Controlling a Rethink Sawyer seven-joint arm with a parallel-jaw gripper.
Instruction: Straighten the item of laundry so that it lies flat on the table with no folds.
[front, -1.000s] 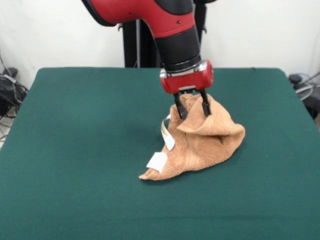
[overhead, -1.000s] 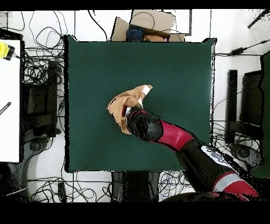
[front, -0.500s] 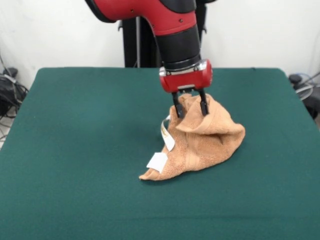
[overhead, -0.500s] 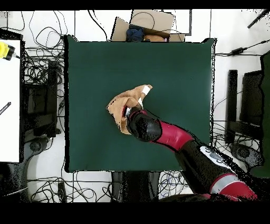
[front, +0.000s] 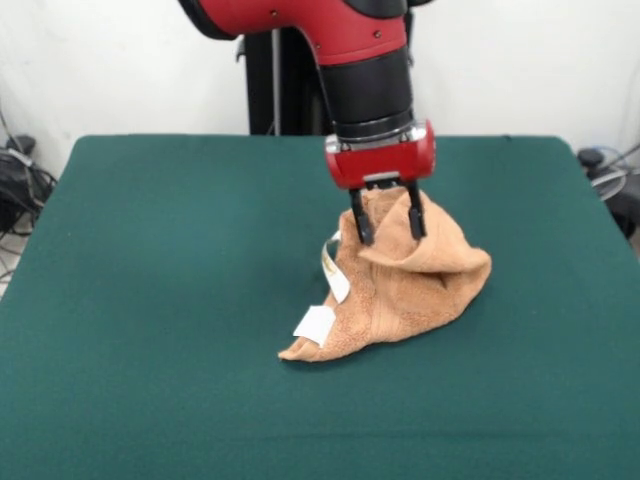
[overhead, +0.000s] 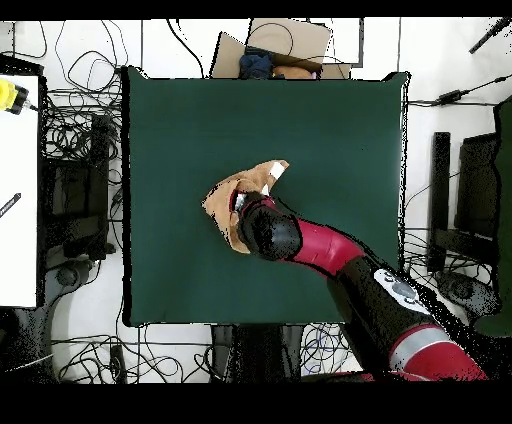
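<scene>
The item of laundry (front: 415, 280), an orange-tan towel, sits bunched up right of the middle of the green table (front: 160, 250). One corner trails toward the front left, with white tags (front: 315, 323) along that edge. My gripper (front: 388, 222) comes down at a slant on the bunch's raised top. Its two black fingers (front: 361, 226) stand on either side of the peak and pinch a thick fold of cloth. In the overhead view the arm's wrist (overhead: 265, 228) covers the gripper and part of the item of laundry (overhead: 222, 200).
Bare green cloth surrounds the bunch on all sides. Cables and dark equipment (overhead: 75, 190) lie off the table's edges. A cardboard box (overhead: 285, 45) stands beyond one end.
The gripper has shifted slightly to the right in the front view, keeping the same finger spacing on the towel's peak. The towel's shape on the table is nearly unchanged.
</scene>
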